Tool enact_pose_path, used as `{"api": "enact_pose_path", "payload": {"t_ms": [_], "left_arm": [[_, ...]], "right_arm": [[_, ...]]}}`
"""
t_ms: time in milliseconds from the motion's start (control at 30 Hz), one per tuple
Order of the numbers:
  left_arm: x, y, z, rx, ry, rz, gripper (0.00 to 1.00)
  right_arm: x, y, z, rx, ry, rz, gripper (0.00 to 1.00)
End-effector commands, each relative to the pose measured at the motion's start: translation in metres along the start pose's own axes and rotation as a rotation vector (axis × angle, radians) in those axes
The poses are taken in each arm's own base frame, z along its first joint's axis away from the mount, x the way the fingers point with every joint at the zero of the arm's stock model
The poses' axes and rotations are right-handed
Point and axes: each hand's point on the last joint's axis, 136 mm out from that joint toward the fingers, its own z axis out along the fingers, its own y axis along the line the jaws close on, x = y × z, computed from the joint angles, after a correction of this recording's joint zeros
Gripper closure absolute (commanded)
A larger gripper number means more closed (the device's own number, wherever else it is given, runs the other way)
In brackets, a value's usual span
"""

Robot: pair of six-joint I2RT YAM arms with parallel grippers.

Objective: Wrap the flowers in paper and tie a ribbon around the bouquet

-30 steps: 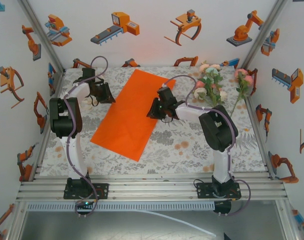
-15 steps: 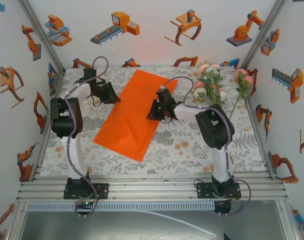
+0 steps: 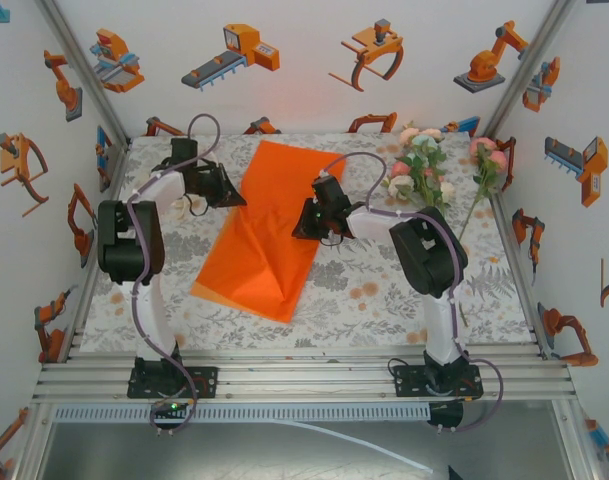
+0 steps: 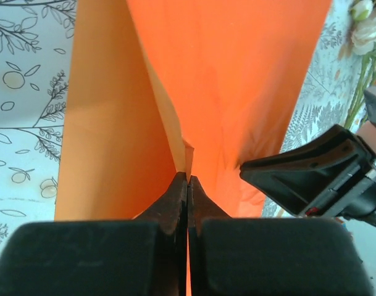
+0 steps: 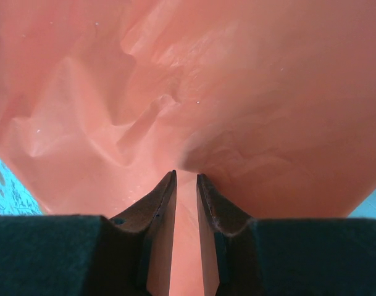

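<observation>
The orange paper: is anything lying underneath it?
The paper rests on the leaf-print tablecloth, seen all round its edges. It buckles up where the left pincer pinches it. Anything beneath the sheet itself is covered and cannot be seen.

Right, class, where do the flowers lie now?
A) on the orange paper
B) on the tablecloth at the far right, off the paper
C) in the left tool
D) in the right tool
B: the flowers lie on the tablecloth at the far right, apart from the paper.
</observation>
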Motion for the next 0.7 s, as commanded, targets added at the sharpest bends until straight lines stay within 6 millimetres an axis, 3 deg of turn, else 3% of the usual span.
{"api": "enact_pose_path", "payload": {"t_ms": [0,133,233,333,433,567,667], "left_arm": [[-0.005,-0.035,-0.03,0.048,-0.056,-0.024,1.0],[-0.006,-0.038,-0.058,-0.018,-0.141,-0.204,1.0],[-0.002,-0.05,-0.076,-0.074,-0.197,-0.279,1.0],[0.005,-0.062,-0.09,-0.168,-0.235,-0.32,1.0],[0.008,-0.069,-0.1,-0.235,-0.274,-0.397,1.0],[0.012,-0.06,-0.105,-0.352,-0.336,-0.499,1.0],[0.014,-0.058,-0.1,-0.358,-0.344,-0.57,1.0]], "right_arm": [[0.005,-0.01,0.011,0.039,0.038,-0.046,0.71],[-0.014,0.017,-0.019,0.015,0.022,-0.135,0.54],[-0.018,0.052,-0.068,-0.054,-0.058,-0.28,0.45],[0.009,0.079,-0.11,-0.093,-0.097,-0.457,0.37],[0.056,0.109,-0.136,-0.118,-0.134,-0.674,0.29],[0.117,0.155,-0.148,-0.173,-0.176,-0.906,0.22],[0.144,0.178,-0.144,-0.149,-0.215,-1.02,0.16]]}}
